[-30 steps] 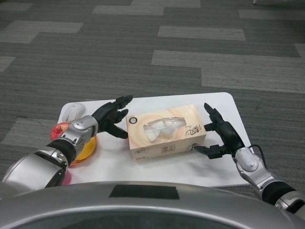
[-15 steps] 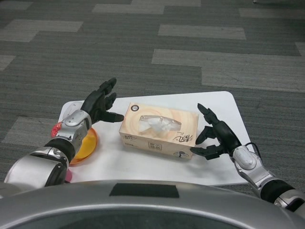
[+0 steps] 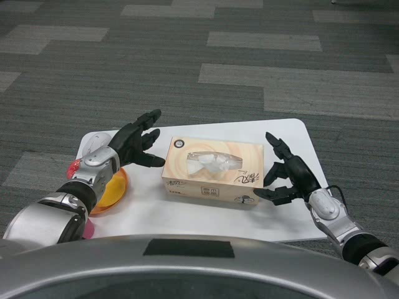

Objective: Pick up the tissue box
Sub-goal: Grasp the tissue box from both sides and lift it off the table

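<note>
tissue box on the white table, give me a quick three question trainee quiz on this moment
1. True or false: the tissue box is lifted clear of the white table.
2. Which hand has a fingertip at the box's right end? A. left hand B. right hand C. neither
3. Fill in: the orange dish lies under the robot's ____ forearm.

Key
1. False: it rests on the table.
2. B: the right hand's lower fingertip meets the box's right end; the left hand's is at the left end.
3. left
</note>
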Robot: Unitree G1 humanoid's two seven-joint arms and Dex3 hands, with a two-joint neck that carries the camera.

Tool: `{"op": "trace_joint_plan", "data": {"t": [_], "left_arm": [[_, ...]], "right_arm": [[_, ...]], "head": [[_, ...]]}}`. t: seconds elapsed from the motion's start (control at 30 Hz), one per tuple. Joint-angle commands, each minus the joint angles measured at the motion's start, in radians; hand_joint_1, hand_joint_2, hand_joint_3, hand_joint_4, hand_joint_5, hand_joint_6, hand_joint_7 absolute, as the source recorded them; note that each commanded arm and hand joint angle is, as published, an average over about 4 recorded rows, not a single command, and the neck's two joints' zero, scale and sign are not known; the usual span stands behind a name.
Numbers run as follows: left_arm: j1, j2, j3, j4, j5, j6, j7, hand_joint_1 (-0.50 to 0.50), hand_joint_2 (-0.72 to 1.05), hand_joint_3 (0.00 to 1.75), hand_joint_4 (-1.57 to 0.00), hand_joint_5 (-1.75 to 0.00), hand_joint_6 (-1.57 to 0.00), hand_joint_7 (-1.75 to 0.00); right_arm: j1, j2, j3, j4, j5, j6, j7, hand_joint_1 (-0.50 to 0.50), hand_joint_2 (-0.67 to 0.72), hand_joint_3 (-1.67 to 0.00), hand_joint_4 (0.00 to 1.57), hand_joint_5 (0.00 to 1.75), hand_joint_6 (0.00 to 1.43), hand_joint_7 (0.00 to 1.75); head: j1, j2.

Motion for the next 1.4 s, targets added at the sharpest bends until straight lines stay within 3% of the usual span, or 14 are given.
{"op": "trace_joint_plan", "data": {"t": [0.03, 0.43, 0.7, 0.97, 1.23, 1.37, 1.4], "left_arm": [[0.015, 0.024, -0.029, -0.022, -0.025, 0.022, -0.039, 0.5, 1.05, 0.17, 0.0, 0.0, 0.0, 0.0], [0.057, 0.045, -0.021, -0.079, -0.042, 0.059, -0.067, 0.5, 1.05, 0.17, 0.0, 0.0, 0.0, 0.0], [0.094, 0.085, -0.018, -0.154, -0.062, 0.14, -0.1, 0.5, 1.05, 0.17, 0.0, 0.0, 0.0, 0.0], [0.111, 0.093, -0.03, -0.177, -0.066, 0.171, -0.113, 0.5, 1.05, 0.17, 0.0, 0.0, 0.0, 0.0], [0.111, 0.091, -0.041, -0.176, -0.066, 0.171, -0.113, 0.5, 1.05, 0.17, 0.0, 0.0, 0.0, 0.0], [0.111, 0.089, -0.039, -0.176, -0.066, 0.169, -0.11, 0.5, 1.05, 0.17, 0.0, 0.0, 0.0, 0.0], [0.111, 0.088, -0.039, -0.176, -0.065, 0.168, -0.11, 0.5, 1.05, 0.17, 0.0, 0.0, 0.0, 0.0]], "right_arm": [[-0.01, 0.01, -0.021, 0.012, 0.006, -0.007, 0.002, -0.03, -0.35, -0.63, 0.48, 1.21, 0.0, 0.05], [-0.011, 0.01, -0.066, 0.017, 0.005, -0.009, 0.002, -0.03, -0.35, -0.56, 0.44, 1.16, 0.0, 0.02], [0.001, 0.008, -0.136, 0.017, 0.004, -0.009, 0.002, 0.0, -0.35, -0.5, 0.43, 1.16, 0.0, 0.02], [0.009, 0.009, -0.179, 0.015, 0.003, -0.009, 0.003, -0.04, -0.41, -0.48, 0.33, 1.16, 0.0, 0.07], [0.01, 0.011, -0.191, 0.028, 0.005, -0.008, 0.018, -0.14, -0.32, -0.4, 0.31, 1.16, 0.0, 0.07], [0.006, 0.013, -0.189, 0.03, 0.008, -0.007, 0.031, -0.33, -0.26, -0.4, 0.39, 1.14, 0.0, 0.05], [0.005, 0.014, -0.189, 0.03, 0.008, -0.007, 0.032, -0.34, -0.22, -0.4, 0.42, 1.09, 0.0, 0.05]], "head": [[-0.004, 0.002], [-0.014, 0.014], [-0.021, 0.017], [-0.031, 0.023], [-0.034, 0.031], [-0.036, 0.034], [-0.037, 0.035]]}}
